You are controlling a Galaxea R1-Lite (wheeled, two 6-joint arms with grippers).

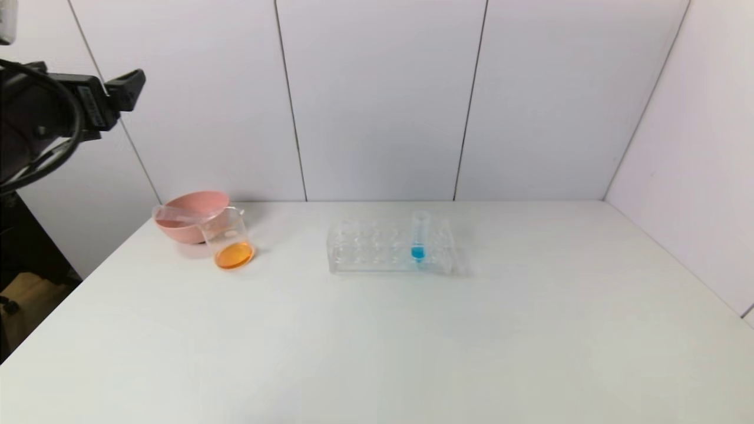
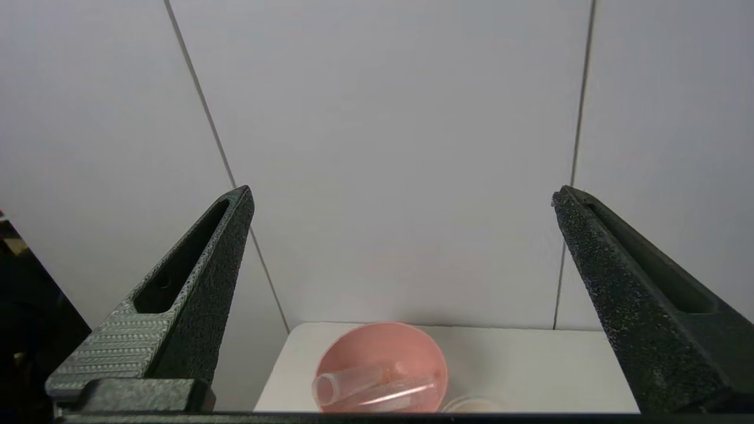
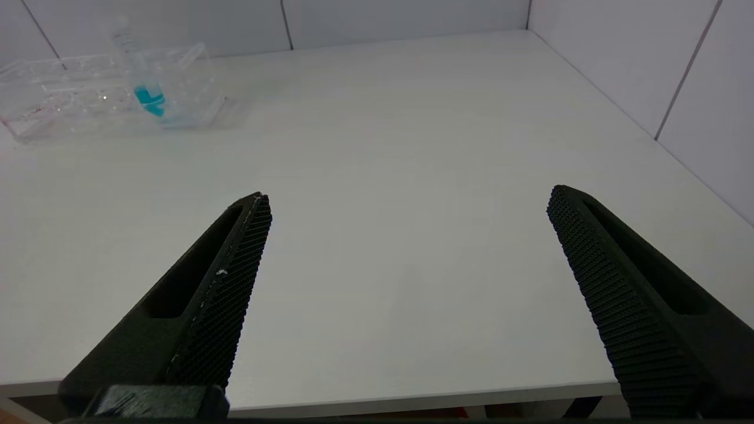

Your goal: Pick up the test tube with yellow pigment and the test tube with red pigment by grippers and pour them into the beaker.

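The white surface (image 1: 377, 341) is carrying a clear rack (image 1: 390, 246) holding only a blue tube (image 1: 419, 238). The pink bowl (image 1: 191, 215) is cradling two emptied tubes (image 2: 377, 386); thin and slippery, they probably want gentle mid-barrel grips. The beaker (image 1: 228, 238) is sitting against it, holding orange liquid. The left pincer (image 2: 400, 200) is hanging wide above; the right pincer (image 3: 406, 200) is gaping, empty.

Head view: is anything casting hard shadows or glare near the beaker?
Head view: light is soft; the beaker and pink bowl cast only faint shadows, no glare. Right wrist view: the tube rack looks slightly blurred.
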